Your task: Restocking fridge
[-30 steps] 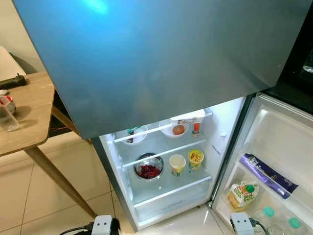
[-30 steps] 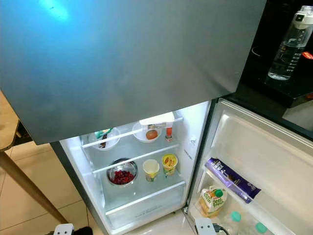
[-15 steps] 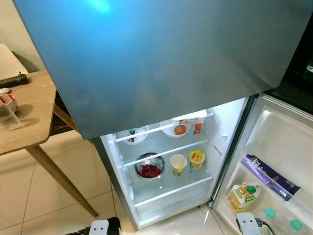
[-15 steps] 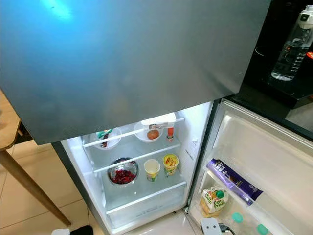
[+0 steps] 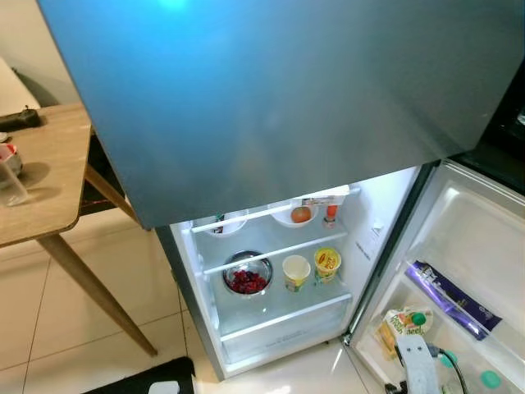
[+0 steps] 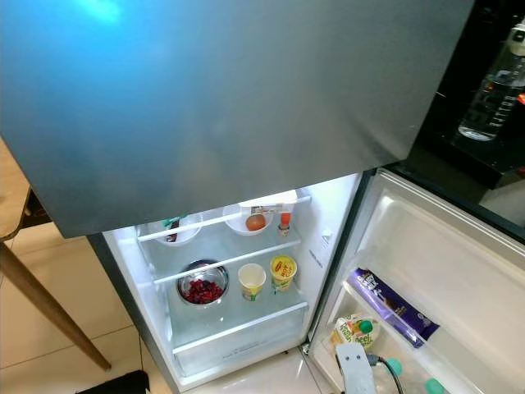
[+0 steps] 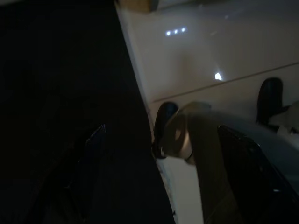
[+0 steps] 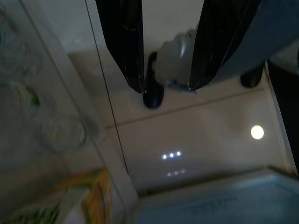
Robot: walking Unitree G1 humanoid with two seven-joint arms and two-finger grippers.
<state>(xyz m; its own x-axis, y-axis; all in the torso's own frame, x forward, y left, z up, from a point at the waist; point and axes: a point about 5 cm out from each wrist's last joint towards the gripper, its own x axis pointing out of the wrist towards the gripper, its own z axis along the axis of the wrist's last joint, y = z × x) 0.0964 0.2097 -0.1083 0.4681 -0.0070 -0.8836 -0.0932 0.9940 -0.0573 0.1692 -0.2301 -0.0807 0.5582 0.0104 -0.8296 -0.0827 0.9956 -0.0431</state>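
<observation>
I stand before the open fridge, its lower door swung to my right. On the shelves sit a bowl of berries, two cups and an egg in a bowl. The door rack holds a purple packet and a juice carton. My right gripper hangs over the floor, fingers apart, empty. My left gripper is dark; its fingers seem apart. A table stands at my left.
</observation>
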